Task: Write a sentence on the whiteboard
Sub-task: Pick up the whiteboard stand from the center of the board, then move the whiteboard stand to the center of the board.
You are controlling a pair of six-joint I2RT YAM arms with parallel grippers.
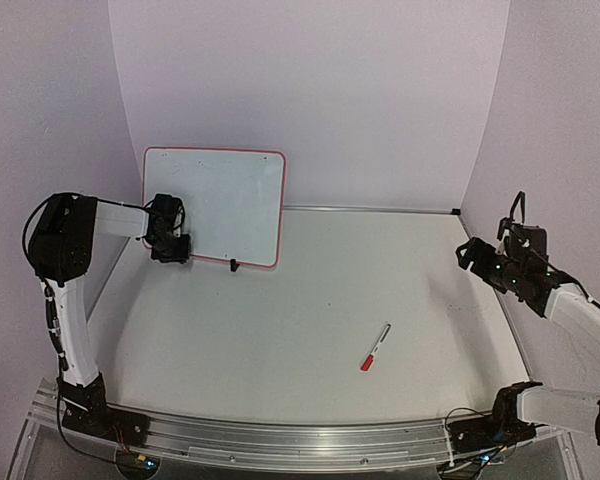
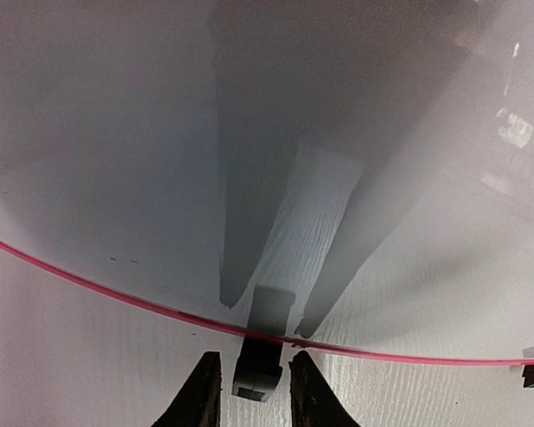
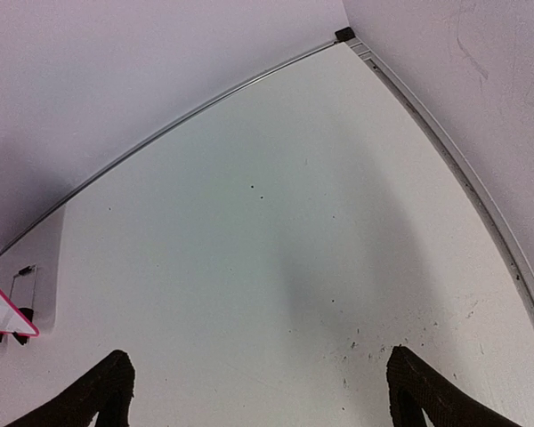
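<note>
The whiteboard [image 1: 220,200], white with a thin red frame, stands upright at the back left, and no writing shows on it. My left gripper [image 1: 170,248] is at its lower left edge. In the left wrist view the board [image 2: 116,133] fills the upper part of the frame. My left gripper [image 2: 254,391] straddles the board's black foot [image 2: 258,369], with a small gap on each side. The marker [image 1: 375,347], white with a red cap, lies on the table right of centre, far from both grippers. My right gripper [image 1: 470,252] is open and empty over the table's right side, as the right wrist view [image 3: 258,391] also shows.
The board's other black foot [image 1: 234,266] stands on the table. A corner of the board [image 3: 4,307] shows at the left edge of the right wrist view. Pale walls close the table at the back and on both sides, with a metal strip [image 1: 370,210] along the back edge.
</note>
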